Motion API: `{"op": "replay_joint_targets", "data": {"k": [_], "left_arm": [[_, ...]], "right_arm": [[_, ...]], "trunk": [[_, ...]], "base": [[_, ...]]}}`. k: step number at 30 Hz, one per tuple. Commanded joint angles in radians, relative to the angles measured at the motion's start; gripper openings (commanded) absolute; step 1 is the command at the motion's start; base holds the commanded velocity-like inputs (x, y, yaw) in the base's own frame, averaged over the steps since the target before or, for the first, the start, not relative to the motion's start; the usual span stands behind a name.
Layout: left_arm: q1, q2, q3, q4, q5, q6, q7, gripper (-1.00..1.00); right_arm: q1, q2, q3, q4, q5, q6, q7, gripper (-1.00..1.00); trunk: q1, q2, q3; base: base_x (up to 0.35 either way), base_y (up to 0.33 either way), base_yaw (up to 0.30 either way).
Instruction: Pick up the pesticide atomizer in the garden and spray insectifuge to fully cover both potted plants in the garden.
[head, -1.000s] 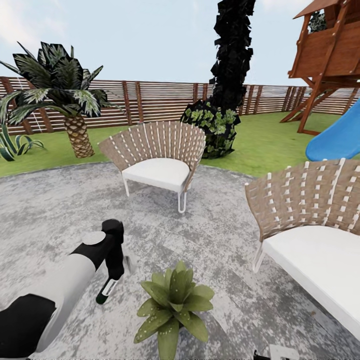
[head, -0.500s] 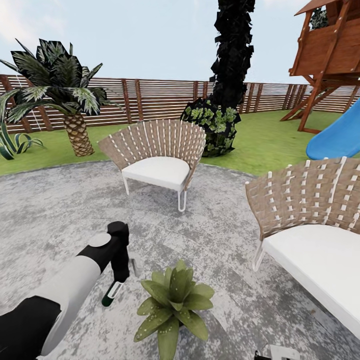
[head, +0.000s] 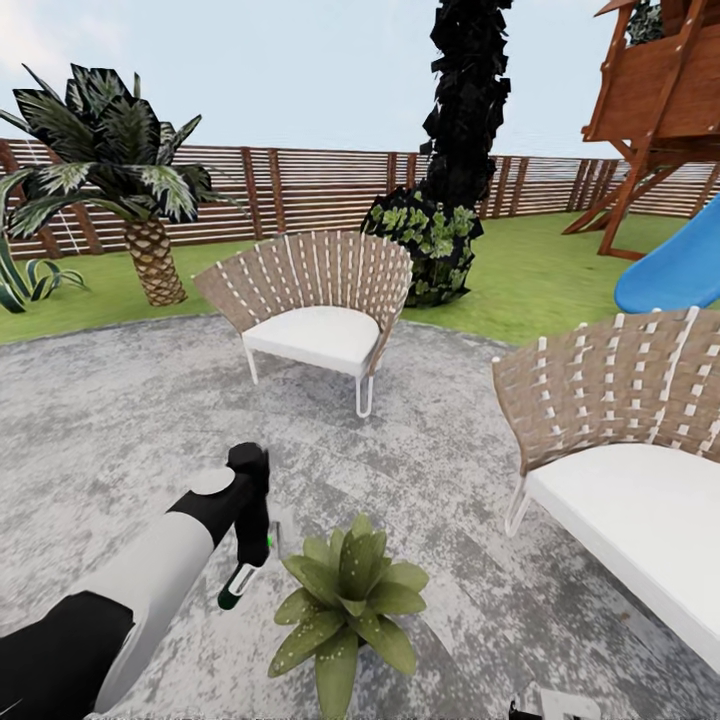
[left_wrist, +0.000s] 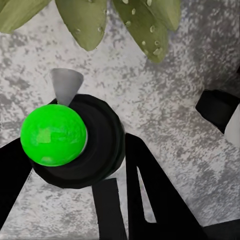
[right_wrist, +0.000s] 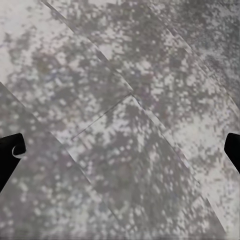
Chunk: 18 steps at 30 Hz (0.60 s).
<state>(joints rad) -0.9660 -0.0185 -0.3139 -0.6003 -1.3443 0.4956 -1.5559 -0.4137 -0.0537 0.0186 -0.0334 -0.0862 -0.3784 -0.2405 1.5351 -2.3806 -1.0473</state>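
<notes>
At the lower left of the head view the left arm (head: 140, 590) reaches in from the corner, white forearm then black wrist, angled up and toward the centre, with its left pincer (head: 248, 545) pointing down at the patio (head: 120, 420). The pincer is closed around the pesticide atomizer (head: 240, 580), whose dark body hangs below the fingers just to the left of the potted plant (head: 345, 600). In the left wrist view the atomizer (left_wrist: 75, 140) sits between the black fingers (left_wrist: 145, 195), a bright green ball on its dark round top and a pale grey nozzle cone pointing toward the plant's droplet-speckled leaves (left_wrist: 135, 22) at the upper edge of that frame. Against the frame of a second ago, the arm has pushed forward and rightward, bringing the atomizer from well left of the plant to just beside its leaves. The whole scene has also shifted slightly, so the camera has moved a little. The right wrist view looks down on speckled grey paving, and the right pincer (right_wrist: 120, 145) stands wide, one black fingertip (right_wrist: 10, 150) at each side edge of the frame with nothing between them.
</notes>
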Motion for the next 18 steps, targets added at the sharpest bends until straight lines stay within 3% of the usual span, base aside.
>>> {"op": "replay_joint_targets", "data": {"k": [1,6,18], "left_arm": [[0.000,0.001,-0.001,0.013,-0.005,-0.020,-0.010,-1.00],[0.000,0.000,0.001,0.067,-0.013,-0.042,-0.015,-1.00],[-0.002,-0.021,0.005,0.057,-0.012,-0.042,-0.015,-1.00]], "right_arm": [[-0.001,0.000,0.003,0.001,-0.009,-0.005,0.001,1.00],[-0.001,0.000,0.003,0.001,-0.009,-0.005,0.000,1.00],[0.000,0.000,0.003,0.001,-0.009,-0.005,0.000,1.00]], "trunk": [[0.000,0.000,-0.003],[0.000,0.000,-0.010],[0.000,0.000,-0.030]], "base": [[0.000,0.000,0.000],[0.020,0.015,0.000],[0.047,0.041,0.000]]}}
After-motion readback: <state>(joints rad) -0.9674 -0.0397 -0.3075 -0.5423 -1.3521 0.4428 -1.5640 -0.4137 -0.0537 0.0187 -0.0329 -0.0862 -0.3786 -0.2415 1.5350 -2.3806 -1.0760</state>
